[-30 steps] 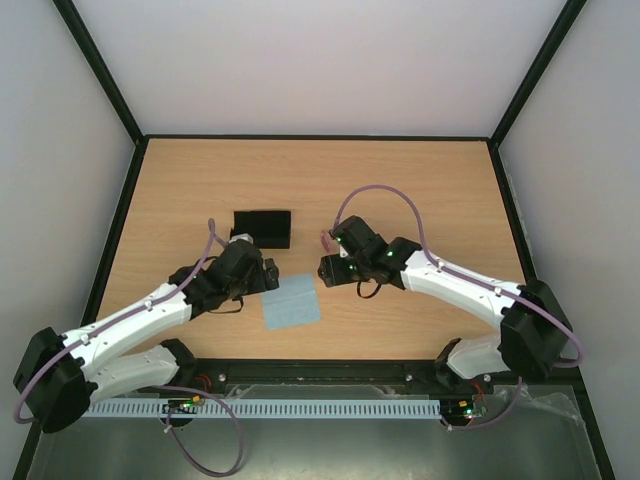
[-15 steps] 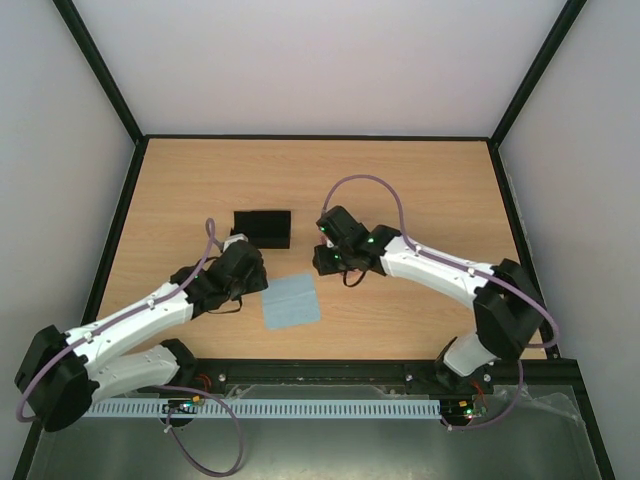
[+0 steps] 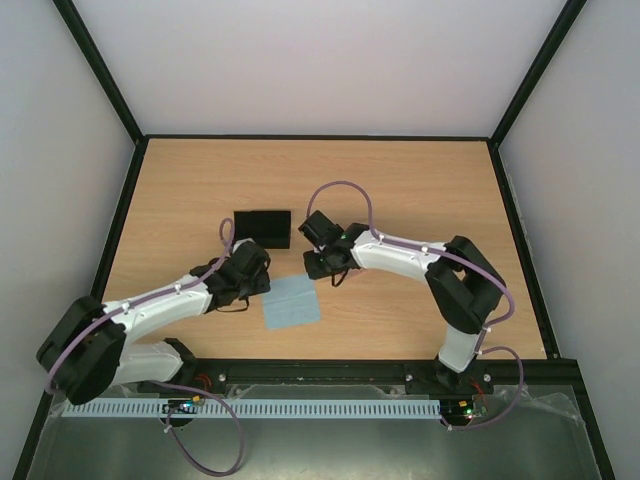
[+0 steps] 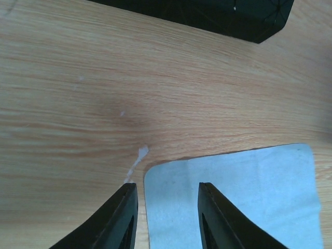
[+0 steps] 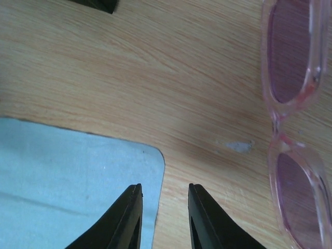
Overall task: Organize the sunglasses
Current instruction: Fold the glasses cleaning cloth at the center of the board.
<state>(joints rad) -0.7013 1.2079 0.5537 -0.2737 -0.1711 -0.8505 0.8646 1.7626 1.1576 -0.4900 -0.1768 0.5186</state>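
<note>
My left gripper (image 4: 165, 218) and right gripper (image 5: 163, 218), narrowly parted, apparently empty, straddle corners of the light blue cloth (image 4: 244, 197); translucent pink sunglasses (image 5: 290, 171) lie outside the black oblong case (image 3: 262, 226).

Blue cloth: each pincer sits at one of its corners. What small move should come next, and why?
The left pincer and right pincer each straddle a corner of the blue cloth, jaws apart and cloth lying flat. Probably close both to pinch it.

Crowding the middle with black case (image 3: 262, 226), blue cloth (image 3: 291, 302) and sunglasses (image 5: 289, 57) lying near together; leaving bare table (image 3: 420, 180) open behind.
</note>
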